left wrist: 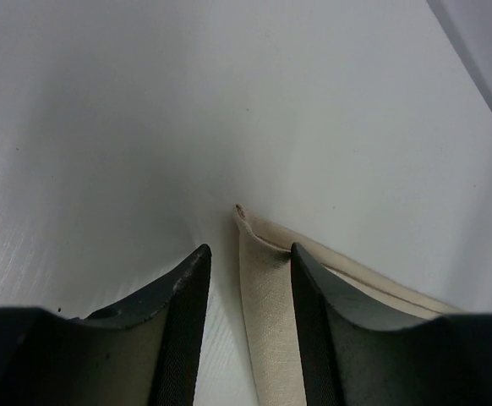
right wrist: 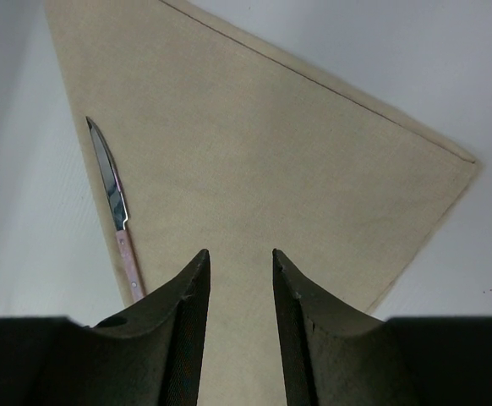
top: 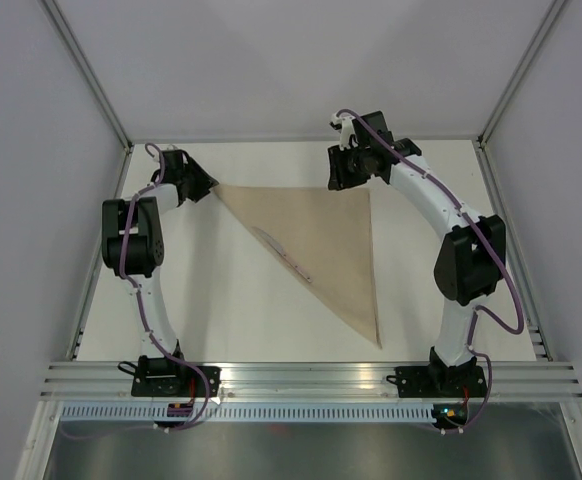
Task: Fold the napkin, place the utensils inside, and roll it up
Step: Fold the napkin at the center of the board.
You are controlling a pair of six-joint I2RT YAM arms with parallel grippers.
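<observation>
Jaws on left arm [top: 129, 238] stand parted, straddling left corner tip of napkin [top: 321, 230], a folded triangle flat on counter [top: 221, 310]. Knife [top: 283, 254] lies along its diagonal edge, roughly midway between arms. Jaws on right arm [top: 466, 255] parted, empty, over far-right corner.

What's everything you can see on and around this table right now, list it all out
napkin: one, tan-beige, folded triangle, mid-table.
knife: one, silver blade, pale handle, along the napkin's long edge.
table: one, white, under everything.
rail: one, silver, table's near edge.
left hand: one, black, open, astride the napkin's left corner.
right hand: one, black, open, above the napkin's far right part.
</observation>
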